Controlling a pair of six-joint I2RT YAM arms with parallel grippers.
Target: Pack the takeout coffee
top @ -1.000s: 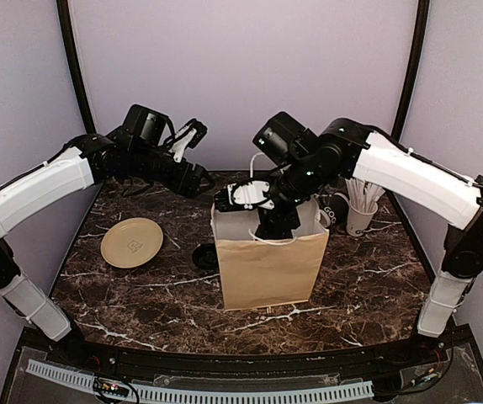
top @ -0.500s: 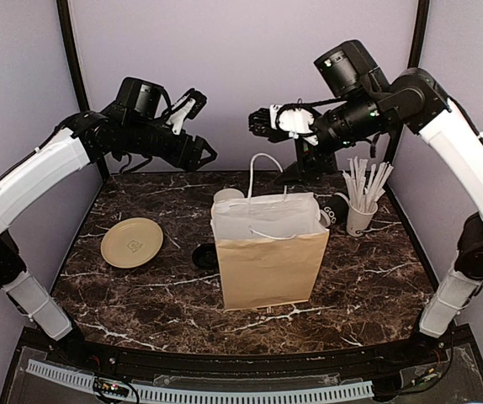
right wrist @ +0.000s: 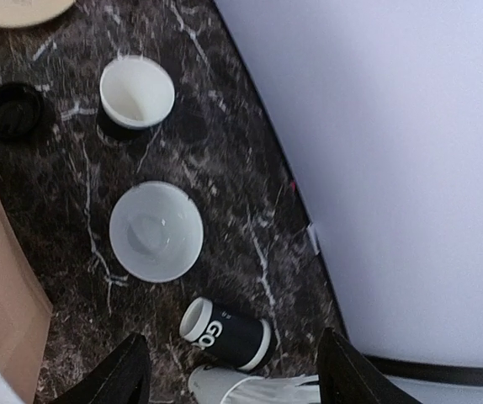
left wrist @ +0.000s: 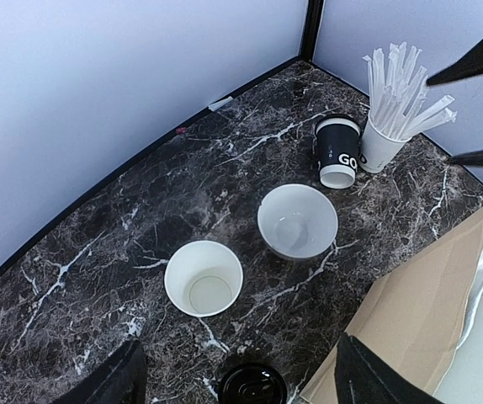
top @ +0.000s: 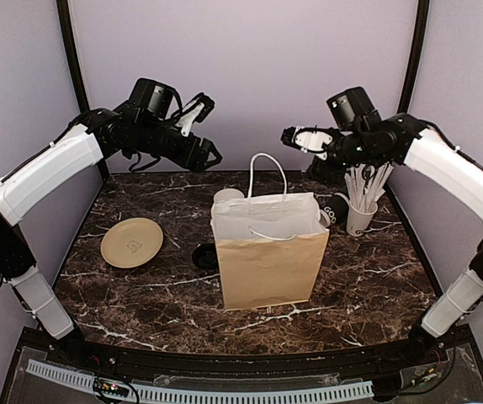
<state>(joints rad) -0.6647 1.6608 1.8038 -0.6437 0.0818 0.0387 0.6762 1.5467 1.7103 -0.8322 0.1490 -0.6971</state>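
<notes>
Marble table (top: 140, 286) | coffee cup (top: 336, 210) half hidden behind bag (top: 271, 269) | left tool (top: 208, 156), right tool (top: 290, 136) wide, empty

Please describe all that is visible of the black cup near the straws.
The black cup looks like paper, with white letters "GO" on its side and a white base. It has a black lid and lies tipped over on the dark marble table, right beside the white straw cup; whether they touch is unclear.
</notes>
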